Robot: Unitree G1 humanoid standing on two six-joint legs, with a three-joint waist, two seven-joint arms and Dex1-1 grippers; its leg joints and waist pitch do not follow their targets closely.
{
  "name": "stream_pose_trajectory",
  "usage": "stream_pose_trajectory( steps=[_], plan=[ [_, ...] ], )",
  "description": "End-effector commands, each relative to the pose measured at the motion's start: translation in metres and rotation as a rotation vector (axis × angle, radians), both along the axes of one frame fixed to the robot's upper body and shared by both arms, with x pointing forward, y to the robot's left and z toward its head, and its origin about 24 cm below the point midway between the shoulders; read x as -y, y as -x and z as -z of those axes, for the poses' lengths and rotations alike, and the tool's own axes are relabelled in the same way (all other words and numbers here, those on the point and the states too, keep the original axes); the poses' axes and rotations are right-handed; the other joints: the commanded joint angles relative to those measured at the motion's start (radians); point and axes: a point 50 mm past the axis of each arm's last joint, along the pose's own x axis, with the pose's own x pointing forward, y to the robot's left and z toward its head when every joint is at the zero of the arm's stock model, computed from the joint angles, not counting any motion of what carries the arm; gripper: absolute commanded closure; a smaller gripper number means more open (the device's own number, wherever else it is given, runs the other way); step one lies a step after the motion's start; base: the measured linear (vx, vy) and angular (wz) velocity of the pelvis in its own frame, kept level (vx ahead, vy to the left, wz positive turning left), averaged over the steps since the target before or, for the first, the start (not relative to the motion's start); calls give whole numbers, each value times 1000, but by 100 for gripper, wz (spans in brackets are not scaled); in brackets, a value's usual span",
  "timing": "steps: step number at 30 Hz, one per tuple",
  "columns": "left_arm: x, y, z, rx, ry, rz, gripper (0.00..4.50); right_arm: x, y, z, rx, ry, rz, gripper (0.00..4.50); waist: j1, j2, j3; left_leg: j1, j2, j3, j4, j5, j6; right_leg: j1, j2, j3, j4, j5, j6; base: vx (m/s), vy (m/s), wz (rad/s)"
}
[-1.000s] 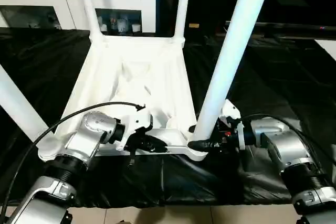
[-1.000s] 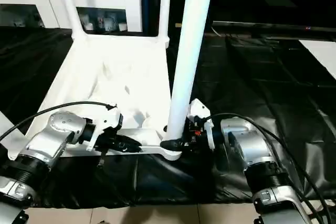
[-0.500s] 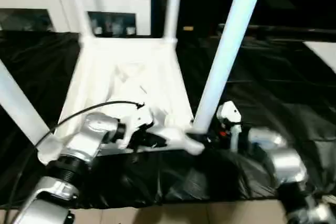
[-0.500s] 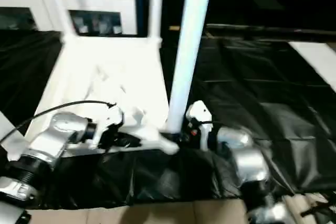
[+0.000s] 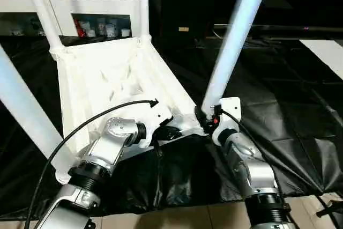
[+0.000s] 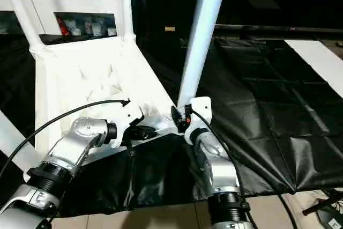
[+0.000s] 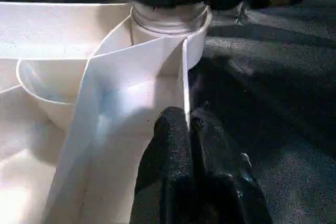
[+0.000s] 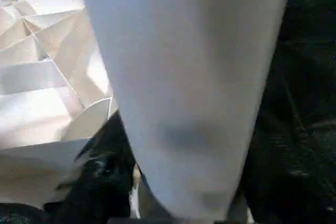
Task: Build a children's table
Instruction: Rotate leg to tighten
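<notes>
From the head views, the table top (image 5: 107, 79) lies upside down on the black sheet (image 5: 278, 122) with four legs (image 5: 236, 36) standing in its corner sockets; it looks light, stiff and slippery, best held at the rim. The left wrist view shows the left gripper (image 7: 188, 124) pinched shut on the rim wall. In the right wrist view, the right gripper (image 5: 206, 123) sits at the near leg's base; its grip I cannot tell.

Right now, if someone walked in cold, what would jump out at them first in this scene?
The upside-down white table top, ribbed underside up on the black sheet, with four white legs standing in its corners. At its near edge, the left gripper pinches the rim, and the right gripper sits at the near right leg's base.
</notes>
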Motion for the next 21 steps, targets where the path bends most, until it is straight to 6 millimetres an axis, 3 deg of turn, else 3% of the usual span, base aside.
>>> stream_pose_trajectory(
  steps=[1, 5, 8, 11, 13, 14, 17, 21],
  plan=[
    [10, 7, 4, -18, 46, 53, 450, -20, 8, 14, -79, -27, -192, 147, 5, 1, -25, -13, 39, -15, -78, -253, 9, 23, -65, 48, -97, -322, -122, 0, 0, 0],
    [-1, 9, 5, -29, 25, 90, 450, -2, 2, 9, -51, -3, -289, 137, 6, 1, -27, -19, 39, -12, -73, -201, 30, 33, -64, 47, -87, -224, -156, 0, 0, 0],
    [-14, 12, 4, -54, 16, 149, 450, 20, -1, 9, -62, 116, -508, 137, 6, -2, -32, -16, 37, -6, -61, -143, 58, 36, -62, 44, -76, -130, -203, 0, 0, 0],
    [-17, 13, 3, -68, 17, 173, 450, 25, 2, 8, -66, 134, -622, 137, 9, -1, -35, -18, 39, -5, -56, -100, 76, 41, -63, 43, -66, -53, -229, 0, 0, 0],
    [-22, 15, 2, -87, 20, 204, 450, 30, 7, 6, -84, 129, -780, 137, 11, -1, -37, -16, 38, -5, -51, -70, 100, 45, -60, 40, -58, 15, -252, 0, 0, 0],
    [-25, 15, 2, -96, 18, 219, 450, 33, 10, 5, -99, 121, -854, 137, 14, -7, -37, -17, 38, -2, -48, -57, 124, 46, -61, 41, -54, 48, -272, 0, 0, 0],
    [-29, 15, 2, -106, 13, 235, 450, 34, 11, 4, -115, 113, -925, 137, 19, -8, -36, -13, 41, -2, -47, -60, 132, 44, -64, 39, -55, 31, -282, 0, 0, 0],
    [-33, 16, 2, -120, 3, 260, 450, 31, 10, 1, -123, 57, -1012, 175, 27, -8, -33, -12, 46, -1, -50, -86, 108, 43, -64, 37, -56, -34, -282, 0, 0, 0]
  ],
)
